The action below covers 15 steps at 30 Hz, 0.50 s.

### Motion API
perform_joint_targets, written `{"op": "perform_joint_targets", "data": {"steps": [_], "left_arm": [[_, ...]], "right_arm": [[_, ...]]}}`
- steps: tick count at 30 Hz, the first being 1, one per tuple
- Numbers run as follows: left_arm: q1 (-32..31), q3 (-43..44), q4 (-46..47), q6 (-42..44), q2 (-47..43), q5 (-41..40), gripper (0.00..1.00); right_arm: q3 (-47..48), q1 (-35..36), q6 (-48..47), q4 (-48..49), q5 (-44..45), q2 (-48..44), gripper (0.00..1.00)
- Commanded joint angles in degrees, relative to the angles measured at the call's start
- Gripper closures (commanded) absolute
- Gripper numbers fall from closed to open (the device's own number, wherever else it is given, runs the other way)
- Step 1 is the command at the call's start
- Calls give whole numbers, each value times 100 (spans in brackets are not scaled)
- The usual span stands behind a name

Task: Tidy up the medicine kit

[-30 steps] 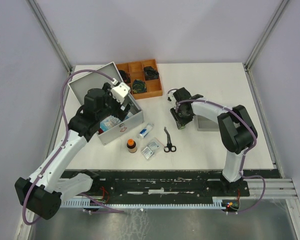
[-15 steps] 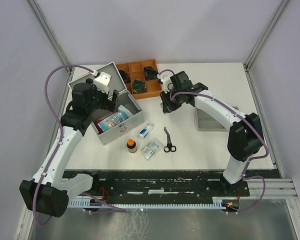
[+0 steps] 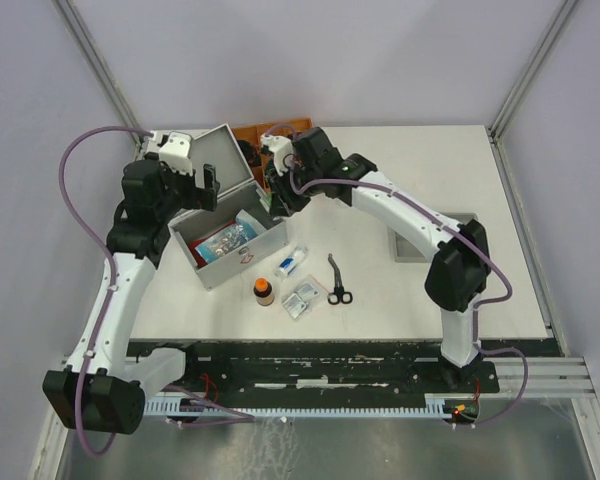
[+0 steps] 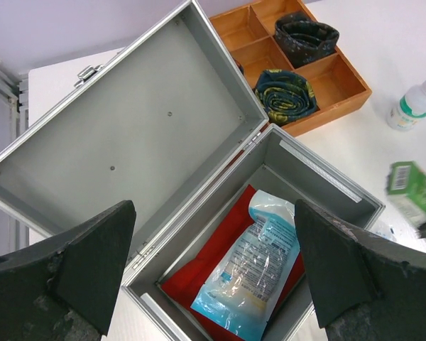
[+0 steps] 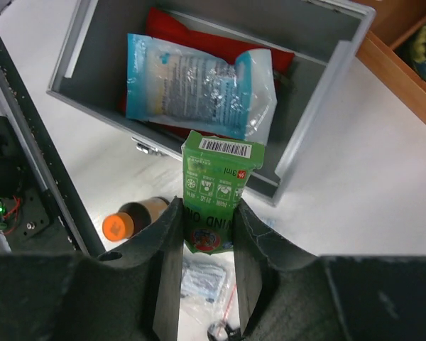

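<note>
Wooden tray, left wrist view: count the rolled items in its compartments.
2. A dark roll in an upper compartment of the wooden tray; a blue-green roll lower, beside the lid of the medicine kit. That lid hides part of the tray; more may be hidden.

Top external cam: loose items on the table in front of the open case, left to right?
orange-capped bottle → white bottle → clear packets → scissors → shallow grey tray.
</note>
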Motion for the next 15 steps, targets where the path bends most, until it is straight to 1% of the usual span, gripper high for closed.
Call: {"op": "perform_joint_targets", "data": {"steps": [1, 11, 13, 15], "left_arm": [[130, 211, 350, -289, -284, -96, 1], [264, 25, 407, -229, -569, 60, 1], [262, -14, 425, -221, -582, 90, 1], [262, -21, 426, -196, -593, 147, 1]], "right_arm": [[813, 249, 242, 78, -247, 655, 72], [2647, 604, 198, -598, -202, 2144, 72], [2892, 627, 174, -704, -166, 2347, 71], [2993, 646, 167, -737, -129, 2477, 69]]}}
